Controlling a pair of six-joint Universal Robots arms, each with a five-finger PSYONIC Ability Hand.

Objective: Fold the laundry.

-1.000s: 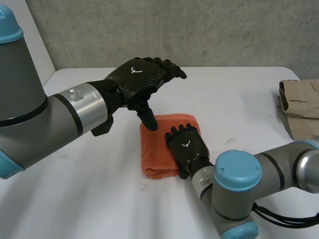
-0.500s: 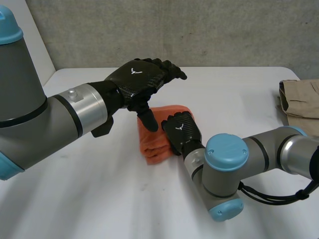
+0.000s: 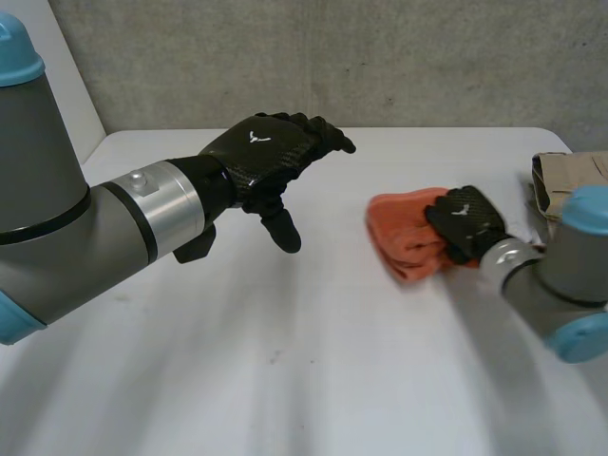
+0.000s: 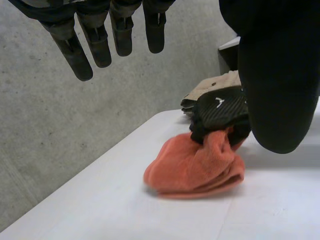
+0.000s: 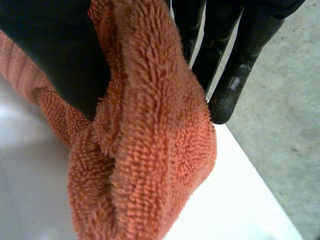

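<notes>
Since the earlier frames the right hand [image 3: 463, 223] has carried the folded orange towel [image 3: 404, 237] from the middle of the white table [image 3: 285, 370] to the table's right part, near the tan garment [image 3: 562, 176] lying at the right edge. The left hand [image 3: 271, 152] is where it was, raised above the table's middle. In the right wrist view the right hand is clamped on the towel: the thumb [image 5: 55, 45] presses into the thick folded terry from one side and the fingers [image 5: 240, 60] lie along the other side, so the bundle is pinched between them. In the left wrist view the towel bulges out below the right hand as a rounded, layered wad, low at the table surface; whether it touches the table I cannot tell. The tan garment lies just behind that hand, apart from the towel. The left hand's fingers [image 4: 95, 42] hang straight and slightly apart, holding nothing, well apart from the towel.
</notes>
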